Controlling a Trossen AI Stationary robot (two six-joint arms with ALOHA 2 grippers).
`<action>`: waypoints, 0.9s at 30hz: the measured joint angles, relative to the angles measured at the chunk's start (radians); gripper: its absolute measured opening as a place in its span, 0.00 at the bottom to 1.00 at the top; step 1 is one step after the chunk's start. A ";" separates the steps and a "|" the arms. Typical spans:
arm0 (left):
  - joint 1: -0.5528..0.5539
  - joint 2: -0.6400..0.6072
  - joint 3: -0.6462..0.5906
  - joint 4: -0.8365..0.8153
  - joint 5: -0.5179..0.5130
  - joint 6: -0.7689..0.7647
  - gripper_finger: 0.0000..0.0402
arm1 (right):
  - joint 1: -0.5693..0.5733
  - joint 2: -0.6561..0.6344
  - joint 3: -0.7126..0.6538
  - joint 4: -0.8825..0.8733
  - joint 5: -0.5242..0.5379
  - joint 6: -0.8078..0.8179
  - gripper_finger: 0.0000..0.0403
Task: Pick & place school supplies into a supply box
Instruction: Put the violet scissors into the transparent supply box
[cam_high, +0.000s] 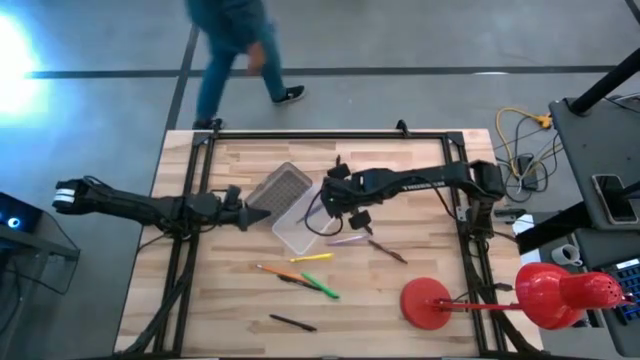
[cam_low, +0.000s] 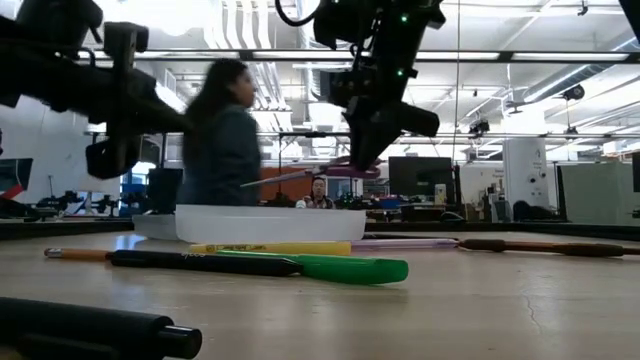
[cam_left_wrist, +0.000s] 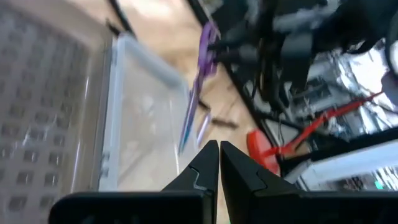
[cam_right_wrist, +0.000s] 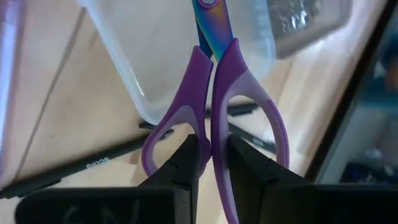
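My right gripper (cam_high: 350, 212) is over the table's middle, shut on purple-handled scissors (cam_right_wrist: 214, 93). The scissors also show in the left wrist view (cam_left_wrist: 200, 74) and in the low view (cam_low: 300, 177). The clear supply box (cam_high: 300, 228) stands just left of them, its ribbed grey lid (cam_high: 280, 185) swung open and lying flat. My left gripper (cam_high: 240, 213) hangs shut beside the lid's near corner; I cannot tell whether it touches. Pens, pencils and markers lie flat on the wood: purple pen (cam_high: 345, 240), yellow marker (cam_high: 312, 258), green marker (cam_high: 322, 287), black pen (cam_high: 292, 322). My right gripper pinches the scissors between its two fingers (cam_right_wrist: 186, 155) at the purple handles, where the two loops meet (cam_right_wrist: 211, 127). It comes slanting down from above. The scissors are lifted clear, and their blades (cam_right_wrist: 208, 18) point away from the fingers toward the box (cam_right_wrist: 161, 56).
A red lamp with a round base (cam_high: 430, 300) stands at the table's near right. A brown pencil (cam_high: 385, 250) and an orange pencil (cam_high: 275, 270) lie near the box. A person (cam_high: 235, 45) walks past the far edge. Bare wood lies at the near left.
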 joint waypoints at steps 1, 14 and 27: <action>0.000 0.000 0.010 0.000 -0.017 0.009 0.00 | 0.000 0.005 0.000 0.002 -0.013 -0.009 0.12; 0.000 0.002 0.061 -0.007 -0.103 0.018 0.00 | -0.005 0.142 0.064 0.092 -0.079 0.053 0.12; -0.001 0.003 0.062 -0.008 -0.103 0.012 0.00 | -0.011 0.257 0.131 0.080 -0.085 0.116 0.31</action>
